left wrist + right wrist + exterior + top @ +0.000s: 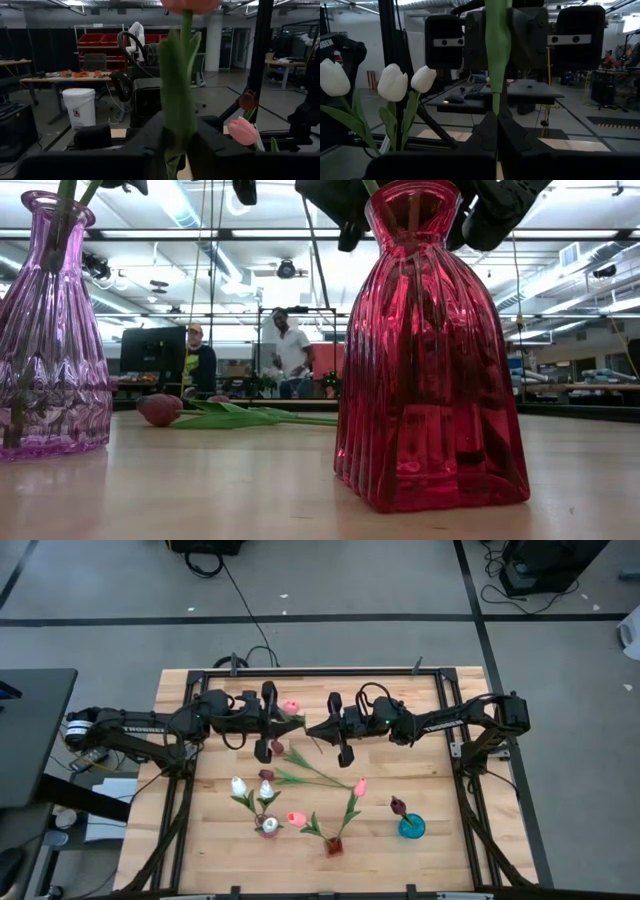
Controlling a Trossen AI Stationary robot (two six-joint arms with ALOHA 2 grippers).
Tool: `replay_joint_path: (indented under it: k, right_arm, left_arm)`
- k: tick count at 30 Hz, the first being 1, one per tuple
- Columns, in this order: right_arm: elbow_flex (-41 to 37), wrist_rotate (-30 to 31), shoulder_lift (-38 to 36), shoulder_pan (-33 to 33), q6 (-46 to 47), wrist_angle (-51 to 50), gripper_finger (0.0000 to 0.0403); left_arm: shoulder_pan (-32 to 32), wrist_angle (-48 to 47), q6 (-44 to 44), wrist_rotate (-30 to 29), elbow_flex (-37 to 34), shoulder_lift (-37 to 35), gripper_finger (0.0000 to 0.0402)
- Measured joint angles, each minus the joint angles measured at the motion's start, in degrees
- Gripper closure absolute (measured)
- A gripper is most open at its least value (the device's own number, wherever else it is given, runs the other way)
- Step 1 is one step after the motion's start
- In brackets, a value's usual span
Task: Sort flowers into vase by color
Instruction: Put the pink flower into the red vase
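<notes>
**Both end effectors pinch one pink tulip above the table**

In the high view the left end effector (283, 723) and the right end effector (322, 730) meet over the far middle of the table (200, 840). Between them runs a pink tulip (291, 707). The left wrist view shows its stem (186, 75) clamped between pressed-together fingers (145, 145), the bloom cut off at the frame edge. The right wrist view shows the same stem (497, 55) pinched too, its head out of frame.

Three white tulips (392, 82) stand in the purple vase (50, 330); two pink ones (360, 786) stand in the red vase (425, 350), a maroon one (397, 805) in the teal vase (411, 827). Two more maroon tulips lie on the table. The low view crops both vases' blooms. On the left arm (130, 725) white lettering shows, too small to read.
</notes>
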Motion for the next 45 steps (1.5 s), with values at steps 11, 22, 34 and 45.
replay_joint_path:
  k: [11, 22, 34, 45]
  right_arm:
    - [-0.04, -7.29, -1.29, -0.83, 4.81, -2.69, 0.032]
    - [-0.02, -9.96, -11.5, -2.99, 5.66, -21.75, 0.027]
    - [-0.07, -0.06, -18.83, -4.61, 6.14, -39.34, 0.027]
    - [-0.07, 9.83, -22.11, -4.58, 10.04, -50.19, 0.027]
  left_arm:
    - [0.75, -0.88, -2.46, 9.47, 0.08, -0.75, 0.0391]
    - [-2.82, -21.49, 0.02, 12.01, 16.47, -4.5, 0.0394]
    - [-22.68, -29.21, 3.02, 0.3, 31.18, 0.26, 0.0394]
    - [-35.97, -30.97, 6.58, -19.01, 43.56, 13.31, 0.0393]
